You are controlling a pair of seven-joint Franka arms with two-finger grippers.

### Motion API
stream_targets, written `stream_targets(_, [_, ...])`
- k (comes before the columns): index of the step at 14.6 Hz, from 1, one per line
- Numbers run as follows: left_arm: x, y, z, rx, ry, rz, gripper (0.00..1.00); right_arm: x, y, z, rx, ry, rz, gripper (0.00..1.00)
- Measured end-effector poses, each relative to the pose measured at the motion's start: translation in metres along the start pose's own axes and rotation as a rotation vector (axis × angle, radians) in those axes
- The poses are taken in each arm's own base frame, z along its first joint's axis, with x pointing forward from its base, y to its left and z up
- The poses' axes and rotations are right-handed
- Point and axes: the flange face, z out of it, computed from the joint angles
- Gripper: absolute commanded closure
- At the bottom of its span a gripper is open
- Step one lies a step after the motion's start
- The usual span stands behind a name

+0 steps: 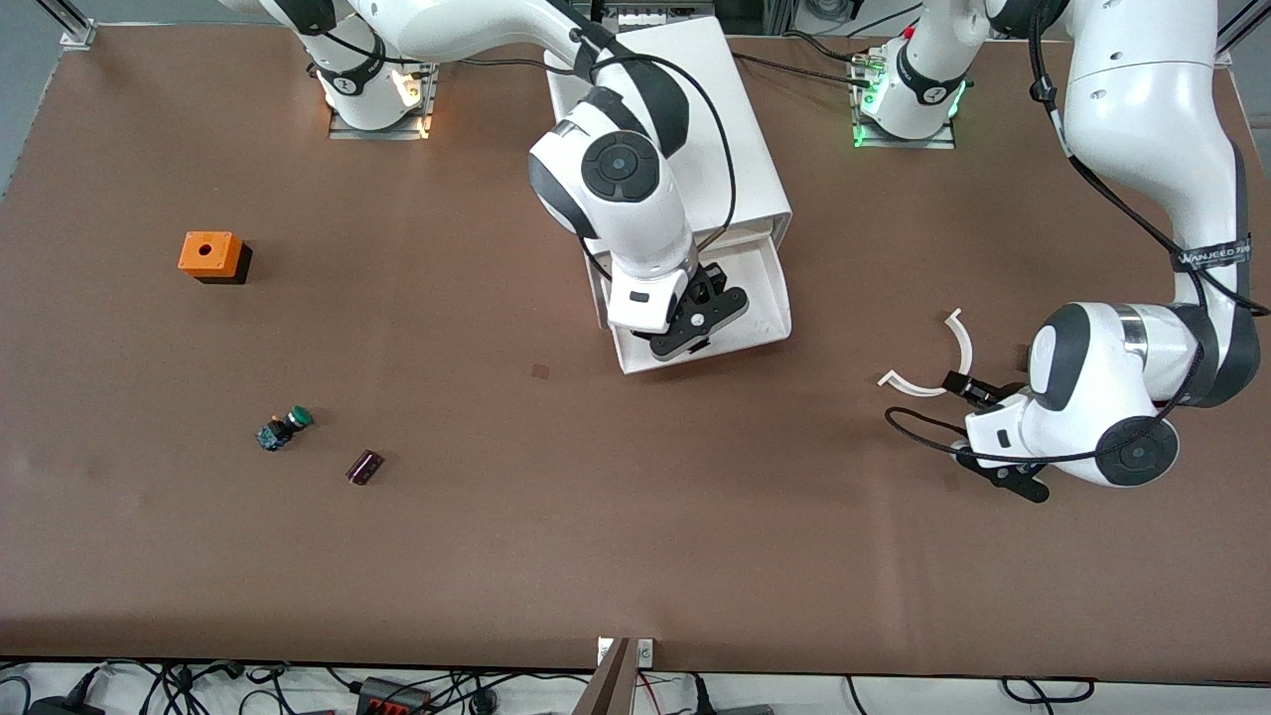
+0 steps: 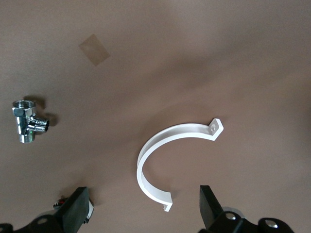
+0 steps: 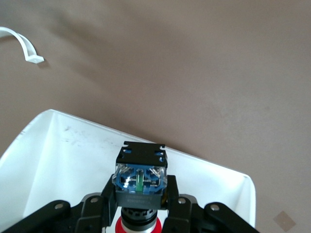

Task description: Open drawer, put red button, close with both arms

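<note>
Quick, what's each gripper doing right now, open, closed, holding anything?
Left gripper: open, holding nothing, over the white clamp.
Right gripper: closed on the red button, over the open drawer.

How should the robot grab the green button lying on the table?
The green button lies on its side, green cap pointing toward the robots' end. Best to come straight down from above and pinch the blocky dark body across its flat sides; the round cap would likely slip.
</note>
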Motion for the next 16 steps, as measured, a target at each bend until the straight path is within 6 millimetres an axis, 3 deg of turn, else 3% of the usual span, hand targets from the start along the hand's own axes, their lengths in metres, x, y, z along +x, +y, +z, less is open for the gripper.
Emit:
stream_targets(8, [0.002, 0.004, 0.003, -0.013, -0.001, -0.033, 0.00, -0.015, -0.032, 0.023, -0.004, -0.050, -0.011, 1.00])
stream_targets(13, [0.005, 0.011, 0.004, -0.010, -0.004, -0.023, 0.00, -0.020, -0.032, 0.041, -0.014, -0.085, 0.002, 1.00])
stream_targets(14, [0.005, 0.013, 0.004, -0.009, -0.004, -0.021, 0.00, -0.020, -0.031, 0.044, -0.015, -0.089, 0.003, 0.94])
stream_targets(15, [0.006, 0.013, 0.004, -0.009, -0.004, -0.020, 0.00, -0.021, -0.031, 0.046, -0.016, -0.090, 0.003, 0.59])
stream_targets(16, [0.006, 0.013, 0.004, -0.009, -0.004, -0.020, 0.00, -0.020, -0.031, 0.046, -0.016, -0.090, 0.005, 0.01])
